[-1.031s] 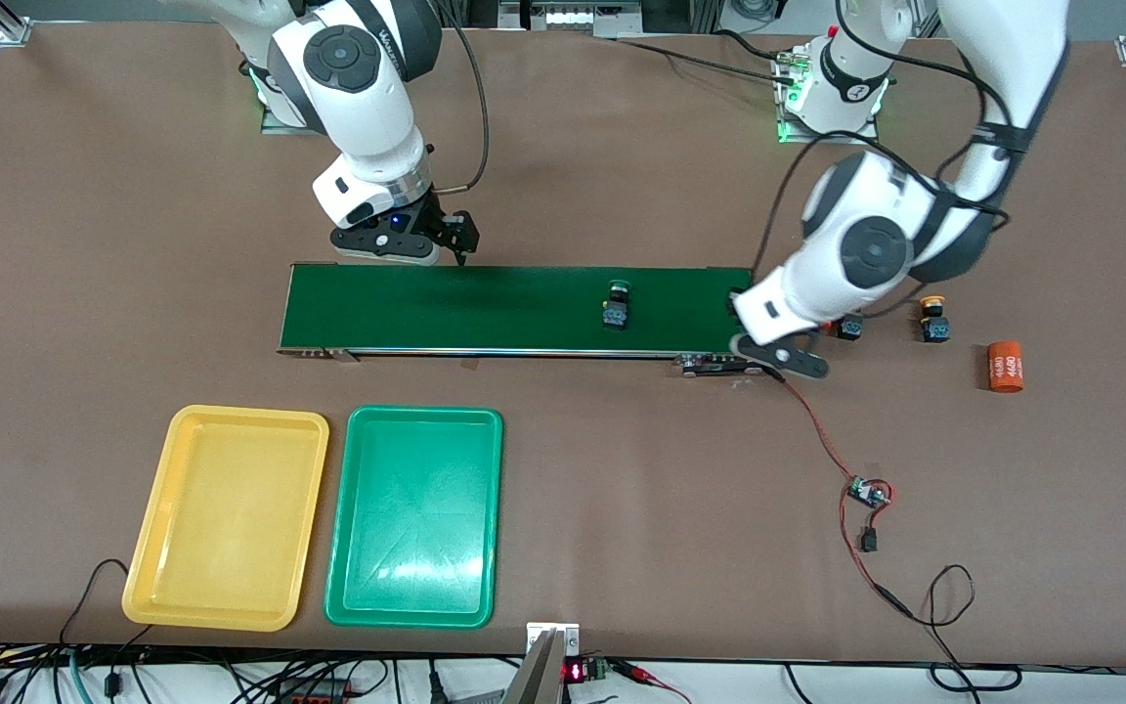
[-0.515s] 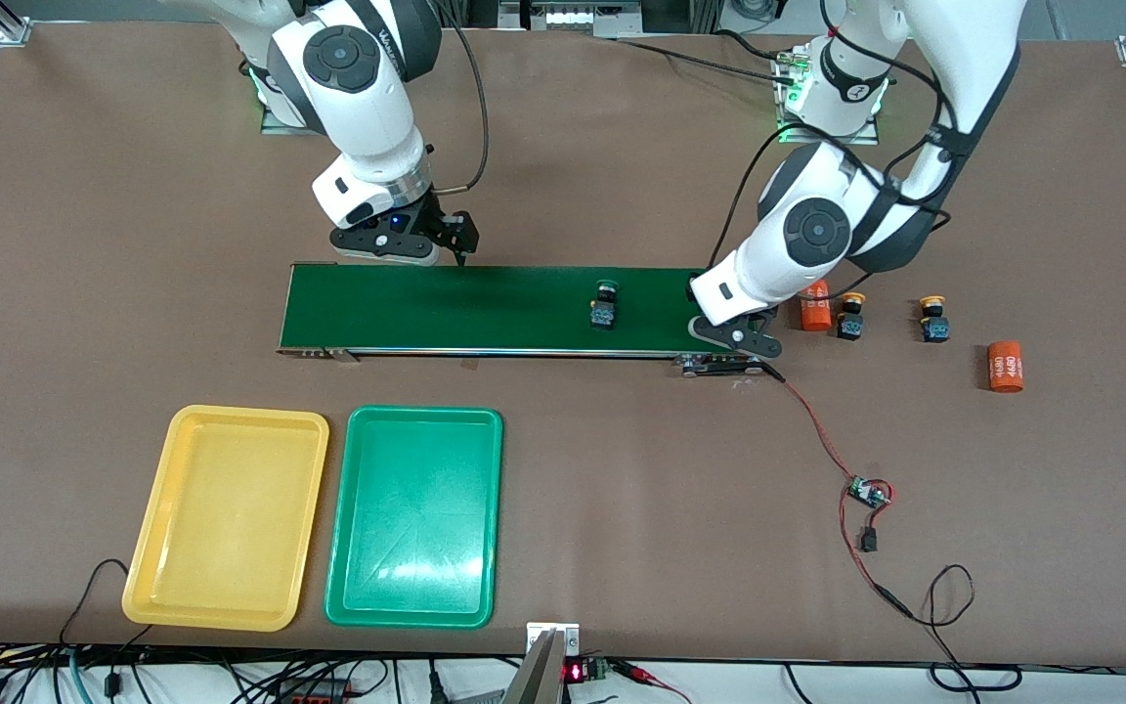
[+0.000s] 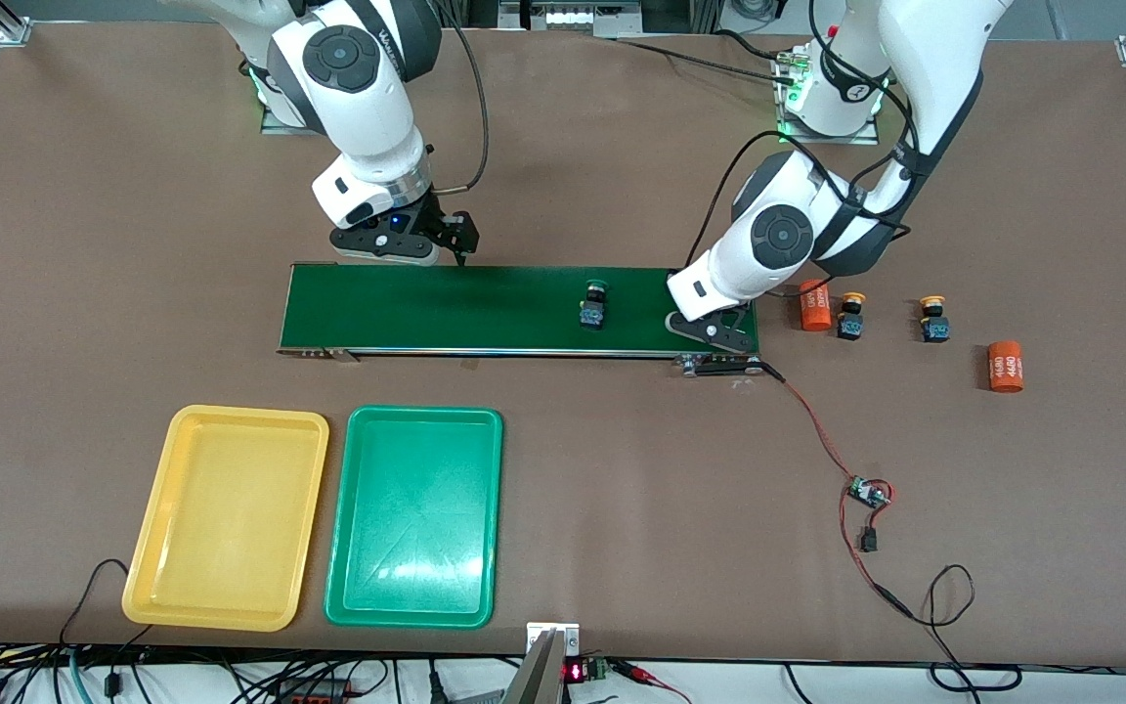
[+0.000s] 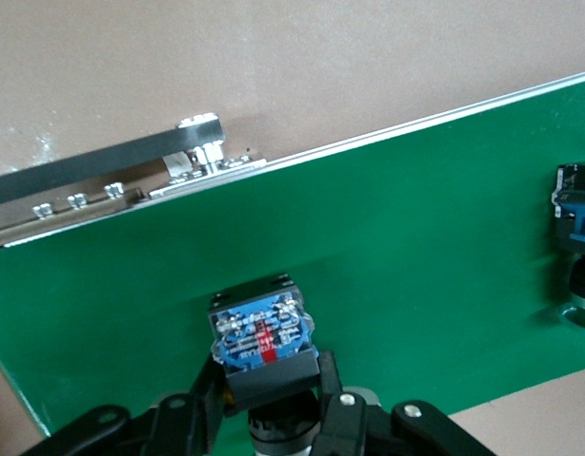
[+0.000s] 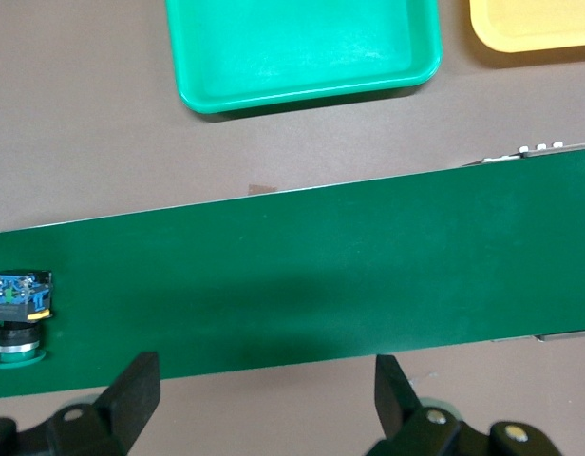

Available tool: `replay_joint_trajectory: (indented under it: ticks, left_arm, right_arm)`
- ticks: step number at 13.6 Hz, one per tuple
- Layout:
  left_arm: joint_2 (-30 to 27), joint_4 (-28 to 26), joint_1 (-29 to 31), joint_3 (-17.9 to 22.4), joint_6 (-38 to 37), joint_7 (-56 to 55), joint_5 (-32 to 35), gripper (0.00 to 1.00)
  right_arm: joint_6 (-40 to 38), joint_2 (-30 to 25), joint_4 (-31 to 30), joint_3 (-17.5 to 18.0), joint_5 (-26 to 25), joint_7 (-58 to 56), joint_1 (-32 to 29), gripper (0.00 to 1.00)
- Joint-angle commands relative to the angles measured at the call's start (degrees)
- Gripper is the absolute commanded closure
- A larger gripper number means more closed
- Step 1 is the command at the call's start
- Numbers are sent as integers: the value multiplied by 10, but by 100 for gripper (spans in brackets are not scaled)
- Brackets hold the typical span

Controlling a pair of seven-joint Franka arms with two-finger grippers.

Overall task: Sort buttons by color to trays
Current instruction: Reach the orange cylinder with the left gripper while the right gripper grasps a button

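Note:
My left gripper [image 3: 719, 330] is low over the conveyor belt [image 3: 465, 308] at the left arm's end. In the left wrist view it [image 4: 264, 370] is opening around a button [image 4: 262, 344]; the blue base shows and the cap is hidden. A green-capped button [image 3: 592, 303] lies on the belt and shows in both wrist views [image 4: 575, 223] [image 5: 17, 313]. Two yellow-capped buttons [image 3: 851, 315] [image 3: 932, 318] stand on the table past the belt's end. My right gripper [image 3: 448, 237] [image 5: 264, 385] is open and empty at the belt's farther edge. The yellow tray [image 3: 226, 518] and green tray [image 3: 416, 518] are empty.
Two orange "4680" cylinders [image 3: 814, 305] [image 3: 1006, 366] lie among the yellow buttons. A red cable with a small circuit board [image 3: 866, 492] runs from the belt's end toward the front camera. Both trays show in the right wrist view [image 5: 302, 57] [image 5: 535, 24].
My left gripper moved from the table beside the belt onto the belt's end, uncovering a cylinder and a yellow button. The green button rode toward the right arm's end. The right arm stayed still.

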Motion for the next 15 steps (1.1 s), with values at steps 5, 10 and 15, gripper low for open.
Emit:
replay_joint_trajectory:
  ticks: [5, 10, 15]
  left_arm:
    - [-42, 23, 17, 4, -25, -3, -19, 0]
    - [-60, 41, 145, 8, -98, 32, -23, 0]
    - [-54, -20, 210, 8, -96, 122, -23, 0]
  right_arm:
    - [18, 7, -1, -1, -9, 15, 5, 0]
    - [56, 37, 1, 0, -2, 44, 27, 0]
    - [58, 55, 8, 0, 0, 43, 29, 0]
